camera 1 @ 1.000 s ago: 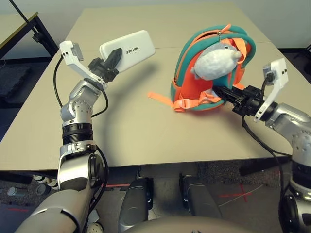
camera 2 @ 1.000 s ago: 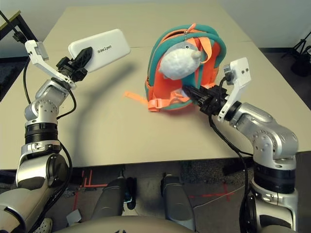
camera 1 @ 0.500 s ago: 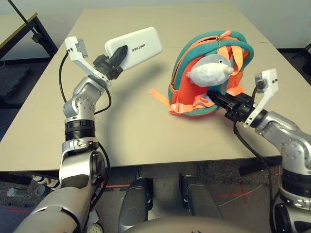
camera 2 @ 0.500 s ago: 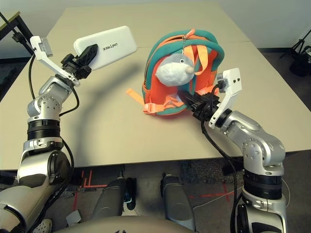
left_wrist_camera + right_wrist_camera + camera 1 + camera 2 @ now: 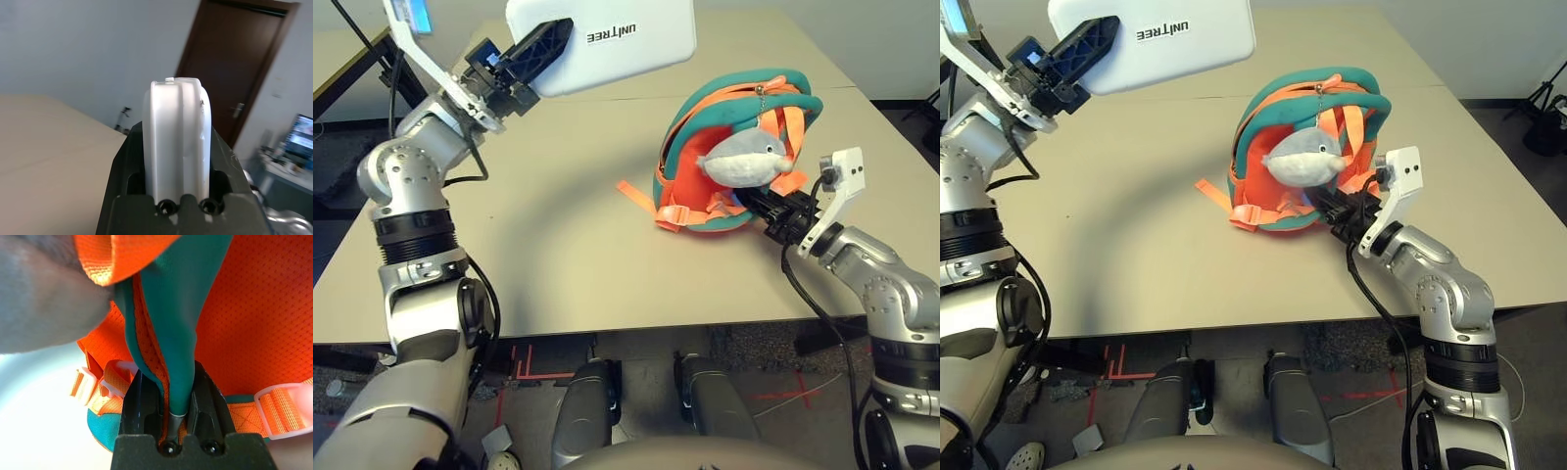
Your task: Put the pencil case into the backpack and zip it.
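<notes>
Nearest, right end effector (image 5: 756,203) is clamped on a teal strap of the backpack (image 5: 720,186), prob. to steady the bag and hold its mouth up for loading. Backpack sits mid-table (image 5: 558,255), plush fish charm (image 5: 744,159) dangling over its front, straps splayed twd robot's left. Farther back and high above the table, left end effector (image 5: 543,49) pinches one end of the pencil case (image 5: 607,39), held on edge in air, well apart from the bag, not yet inside.
</notes>
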